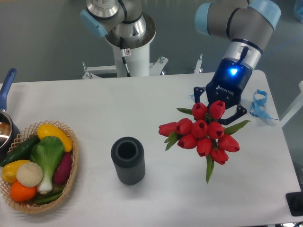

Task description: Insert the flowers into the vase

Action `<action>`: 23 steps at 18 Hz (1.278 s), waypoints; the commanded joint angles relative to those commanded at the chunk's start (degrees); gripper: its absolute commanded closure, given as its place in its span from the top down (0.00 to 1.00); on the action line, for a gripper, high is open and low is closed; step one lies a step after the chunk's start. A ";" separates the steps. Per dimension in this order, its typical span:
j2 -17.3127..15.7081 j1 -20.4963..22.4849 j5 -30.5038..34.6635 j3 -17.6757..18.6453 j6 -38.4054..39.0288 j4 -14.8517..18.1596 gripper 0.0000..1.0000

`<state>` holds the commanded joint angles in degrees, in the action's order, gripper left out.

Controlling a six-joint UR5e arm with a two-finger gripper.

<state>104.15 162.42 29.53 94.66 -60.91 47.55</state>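
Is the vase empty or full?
Empty and upright: the vase shows a bare dark mouth, while the flowers sit apart to its right.

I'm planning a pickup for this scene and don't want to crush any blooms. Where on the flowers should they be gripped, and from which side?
Grip the flowers at the bundled stems and leaves beneath the buds, not on the red heads, which spread wider than the vase. The stem end seems to point toward the near table edge, so closing across the stems looks safest. The gripper is already over the bunch; its fingertips are hidden by the buds.
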 joint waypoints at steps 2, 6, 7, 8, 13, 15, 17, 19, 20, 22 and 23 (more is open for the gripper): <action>-0.09 -0.18 0.00 0.35 0.00 -0.26 0.22; 0.09 -0.35 0.00 -0.27 0.18 -0.35 0.21; 0.00 -0.44 0.00 -0.09 0.17 -0.35 0.22; 0.00 -0.44 0.00 -0.09 0.17 -0.35 0.21; 0.35 -1.05 -0.44 -0.53 0.17 -0.53 0.22; 0.79 -1.23 -2.88 -0.53 0.09 -1.93 0.22; 1.66 -1.23 -6.84 -0.62 -0.18 -2.11 0.22; 2.28 -1.14 -13.33 -0.62 -0.70 -3.07 0.22; 2.46 -1.14 -15.97 -0.53 -1.66 -3.34 0.22; 2.46 -1.32 -18.71 -0.53 -2.90 -3.34 0.22; 2.46 -2.02 -19.33 -0.53 -2.99 -3.43 0.22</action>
<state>106.61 160.41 10.20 94.13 -63.90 44.12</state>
